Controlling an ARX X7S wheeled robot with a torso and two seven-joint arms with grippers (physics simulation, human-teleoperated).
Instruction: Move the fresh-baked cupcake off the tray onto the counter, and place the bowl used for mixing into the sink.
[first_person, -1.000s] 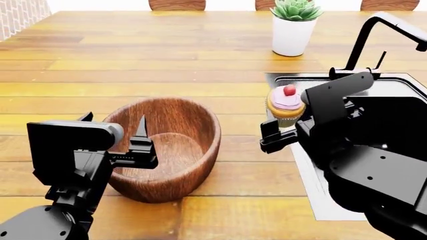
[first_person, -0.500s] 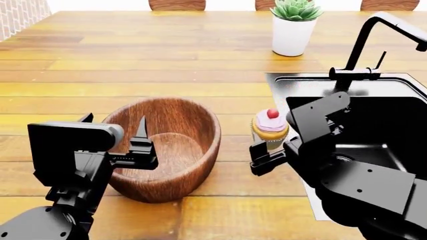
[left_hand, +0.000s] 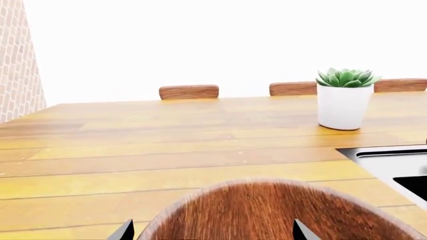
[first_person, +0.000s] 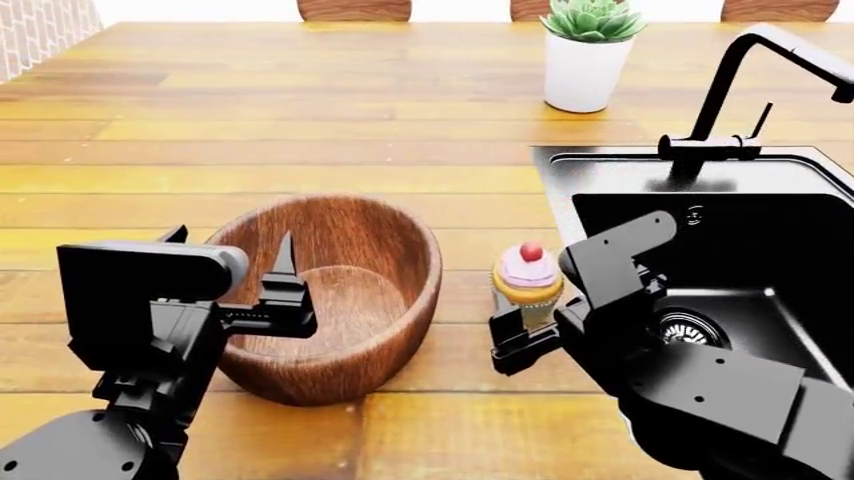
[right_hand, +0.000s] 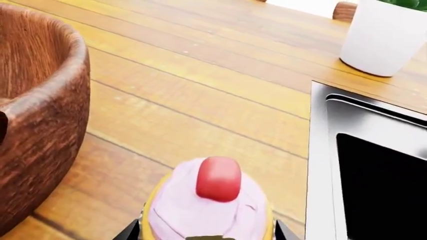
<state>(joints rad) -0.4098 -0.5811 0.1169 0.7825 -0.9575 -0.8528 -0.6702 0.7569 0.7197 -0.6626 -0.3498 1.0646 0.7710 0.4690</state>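
The right gripper (first_person: 523, 325) is closed on the cupcake (first_person: 529, 278) (pink frosting, red cherry), holding it upright low over the counter (first_person: 267, 130), between the wooden bowl (first_person: 340, 290) and the sink (first_person: 747, 240); whether the wrapper touches the planks cannot be told. The left gripper (first_person: 274, 300) stands at the bowl's left rim, one finger (first_person: 283, 262) inside and the other outside; whether it pinches the wall cannot be told. A white plant pot (first_person: 585, 70) stands beyond the sink, near the faucet (first_person: 747, 80).
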